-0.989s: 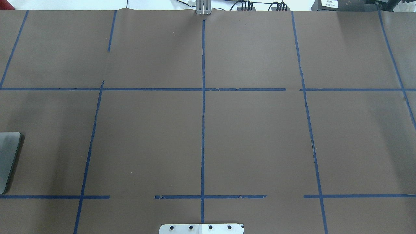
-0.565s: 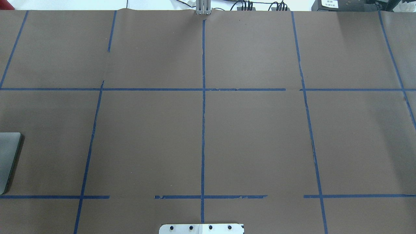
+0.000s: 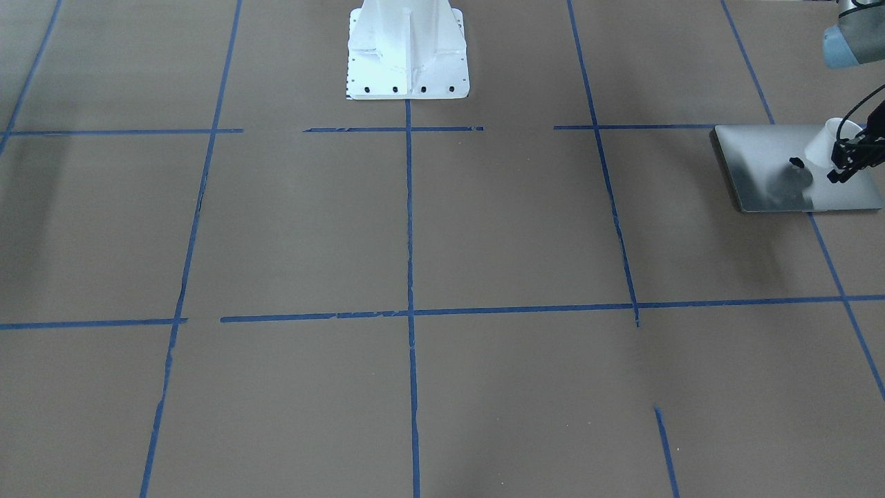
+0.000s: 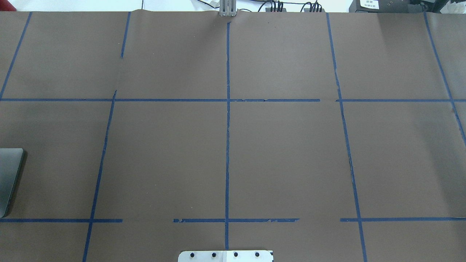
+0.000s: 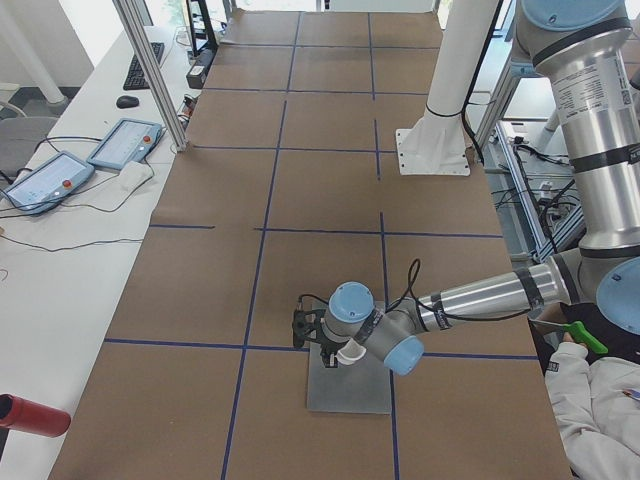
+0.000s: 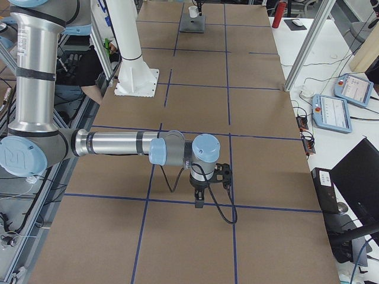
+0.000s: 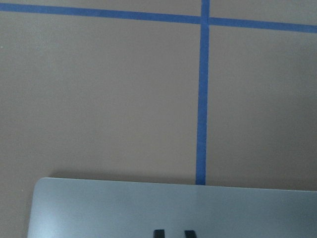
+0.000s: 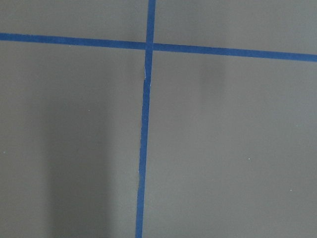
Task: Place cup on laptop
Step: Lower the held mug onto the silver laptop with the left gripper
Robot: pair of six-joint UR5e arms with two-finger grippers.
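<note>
**Cup** (image 3: 825,143): small, white, tapered.
- Location: over the lid of the laptop (image 3: 760,162), on the half nearer the robot, near the dark logo (image 3: 796,163) on the side toward the robot's left.
- Whether its base rests on the lid cannot be told.
- Contents: the inside is hidden in every view, so this cannot be told.

**Laptop**: flat, silver-grey, closed, with rounded corners.
- It lies on the table (image 3: 484,228) at the robot's far left.
- In the overhead view only a strip of it shows at the left edge.
- A dim, dark reflection sits on the lid on the operators' side of the logo.

**Left gripper** (image 3: 845,166): dark, pointing down above the lid, touching the cup on the cup's operators' side.
- Its wrist view shows two dark fingertips (image 7: 158,233) close together with a narrow gap between them.
- They sit above the lid near its operators' edge, with brown cover and tape beyond.
- Whether they pinch the cup cannot be told.

**Right gripper** (image 6: 199,198): pointing down, well above a tape line near the table's other end, well apart from the laptop.
- It is seen from the side only, so the spread of its fingers cannot be told.

**Table**: covered in brown paper and marked into squares by blue tape (image 3: 409,221).
- The white pedestal (image 3: 408,48) stands at the robot-side edge.

**Side bench**:
- Two control tablets (image 5: 125,143).
- A red cylinder (image 5: 30,413) standing near the corner.
</note>
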